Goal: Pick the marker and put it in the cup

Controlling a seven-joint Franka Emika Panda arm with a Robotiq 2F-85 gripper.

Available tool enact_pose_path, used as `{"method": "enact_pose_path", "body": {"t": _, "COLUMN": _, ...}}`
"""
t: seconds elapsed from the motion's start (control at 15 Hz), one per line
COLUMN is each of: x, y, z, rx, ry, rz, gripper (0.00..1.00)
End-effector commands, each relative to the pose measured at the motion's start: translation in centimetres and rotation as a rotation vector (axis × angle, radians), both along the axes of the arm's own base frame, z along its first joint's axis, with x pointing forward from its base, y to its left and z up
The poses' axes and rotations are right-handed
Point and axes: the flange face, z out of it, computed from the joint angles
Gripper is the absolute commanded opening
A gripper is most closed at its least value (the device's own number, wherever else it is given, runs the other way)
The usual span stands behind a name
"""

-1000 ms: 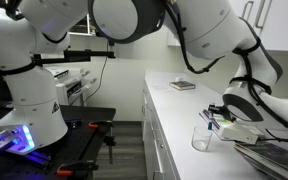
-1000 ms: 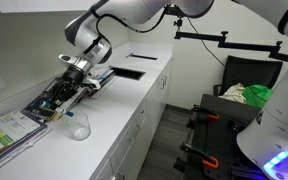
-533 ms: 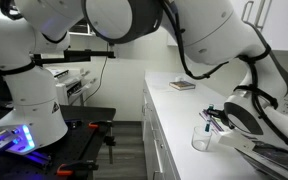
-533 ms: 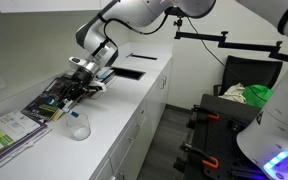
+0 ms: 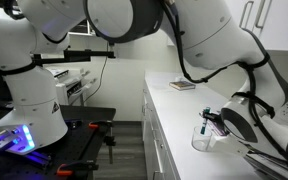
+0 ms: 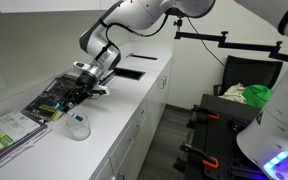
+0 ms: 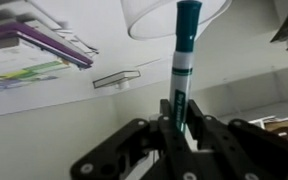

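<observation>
The gripper [image 7: 179, 118] is clamping the marker [image 7: 184, 60] between its two fingers, and the marker's blue-green end is overlapping the pale round cup [image 7: 149, 20] at the top. A stack of papers [image 7: 29, 50] is lying at the upper left. A small flat white object [image 7: 117, 79] is lying between the stack and the marker.

Both exterior views share the counter [image 5: 174, 105] [image 6: 134, 92], oppositely

Glossy white, rounded arm [image 6: 134, 12]; the claw [image 7: 180, 113] looks probably black.
</observation>
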Motion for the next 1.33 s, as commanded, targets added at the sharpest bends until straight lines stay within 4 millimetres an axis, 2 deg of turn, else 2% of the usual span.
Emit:
{"method": "enact_pose_path", "body": {"t": 0.0, "x": -0.4, "y": -0.2, "z": -0.2, "rx": 0.006, "ry": -0.002, "rz": 0.004, "gripper": 0.46}}
{"method": "enact_pose_path", "body": {"t": 0.07, "x": -0.5, "y": -0.3, "z": -0.3, "rx": 0.007, "ry": -0.003, "rz": 0.002, "gripper": 0.47}}
{"method": "enact_pose_path", "body": {"t": 0.2, "x": -0.5, "y": -0.5, "z": -0.2, "rx": -0.007, "ry": -0.01, "rz": 0.005, "gripper": 0.6}}
{"method": "enact_pose_path", "body": {"t": 0.53, "x": -0.4, "y": -0.1, "z": 1.1, "rx": -0.075, "ry": -0.023, "rz": 0.02, "gripper": 0.99}}
{"method": "enact_pose_path", "body": {"t": 0.93, "x": -0.1, "y": 1.7, "z": 3.7, "rx": -0.264, "ry": -0.009, "rz": 0.036, "gripper": 1.0}}
{"method": "enact_pose_path", "body": {"t": 1.27, "x": -0.8, "y": 3.3, "z": 5.3, "rx": -0.352, "ry": 0.052, "rz": 0.048, "gripper": 1.0}}
